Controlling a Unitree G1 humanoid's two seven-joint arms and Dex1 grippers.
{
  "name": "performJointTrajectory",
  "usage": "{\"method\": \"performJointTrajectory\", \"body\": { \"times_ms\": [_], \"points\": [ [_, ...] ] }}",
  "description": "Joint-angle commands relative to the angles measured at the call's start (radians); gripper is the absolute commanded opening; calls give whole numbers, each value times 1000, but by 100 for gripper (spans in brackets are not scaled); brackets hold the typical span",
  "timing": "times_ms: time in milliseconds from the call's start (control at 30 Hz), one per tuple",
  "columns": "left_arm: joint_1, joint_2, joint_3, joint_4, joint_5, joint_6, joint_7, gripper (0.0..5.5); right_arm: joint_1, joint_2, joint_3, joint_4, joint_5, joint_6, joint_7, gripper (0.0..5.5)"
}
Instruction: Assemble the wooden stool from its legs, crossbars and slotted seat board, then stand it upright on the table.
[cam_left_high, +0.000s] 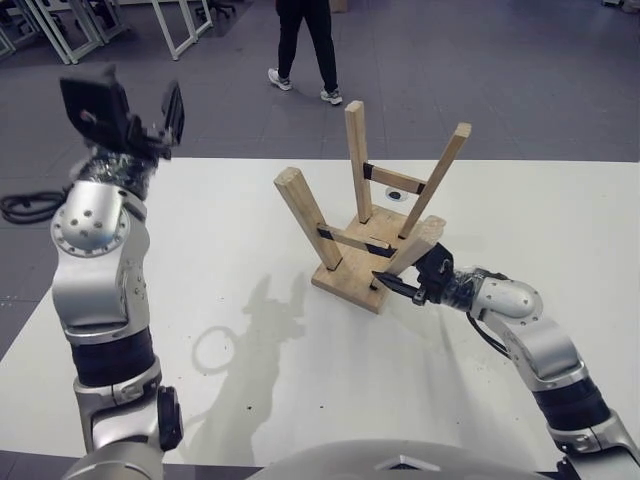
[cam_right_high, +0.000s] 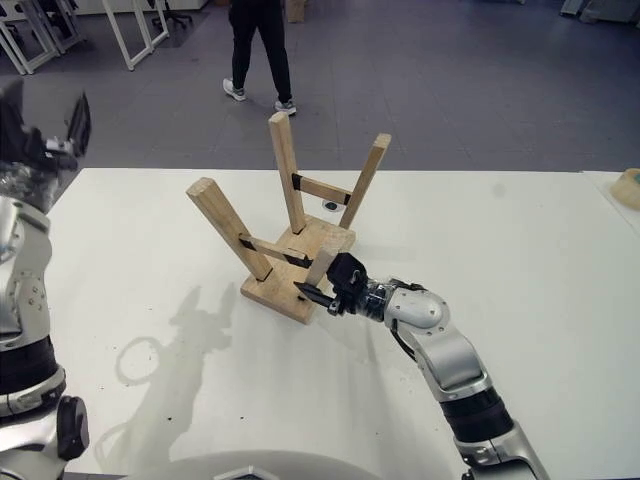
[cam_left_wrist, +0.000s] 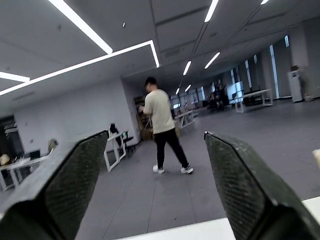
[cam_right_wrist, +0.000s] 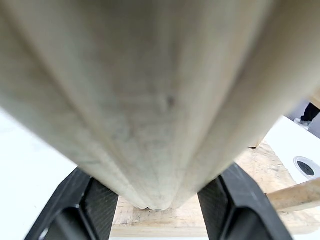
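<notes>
Right gripper first: my two black fingers are clamped on the nearest pale square wooden leg, about halfway up, well above the flat pale wooden seat board. The grip looks narrow to me, pads on the leg's edges rather than its faces, so a twist could let it roll out.

That seat board lies face-down on the white table, so the stool is upside down with its legs pointing up. Beyond my grip, two tall pale legs rise from the board's far side, joined by a thin wooden crossbar. On the board's left, a fourth leg leans well outward, tied in by a second crossbar.

That lean is my worry. If its joint is loose, any pull I make here may drag the crossbar and pop that leg from its slot. Push sideways instead and the board may simply skate across the table.

My left gripper hangs high up, well away to the board's left, fingers spread wide, holding nothing. So nothing braces the board. Flipping the stool upright one-handed risks shedding parts.
</notes>
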Motion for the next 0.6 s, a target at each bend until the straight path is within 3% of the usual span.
{"method": "performJointTrajectory", "body": {
  "times_ms": [33,133,267,600],
  "points": [
    [-62,25,-185,-116,58,16,-81,355,5,-5,19,44,-36,69,-12,202],
    [-68,14,-378,-175,164,36,-110,355,-4,4,36,50,-57,68,-27,202],
    [-36,-9,-533,-190,251,58,-143,355,-7,4,53,56,-82,61,-35,202],
    [134,20,-730,-68,490,-123,-188,355,-27,19,56,73,-78,69,-40,202]
  ]
}}
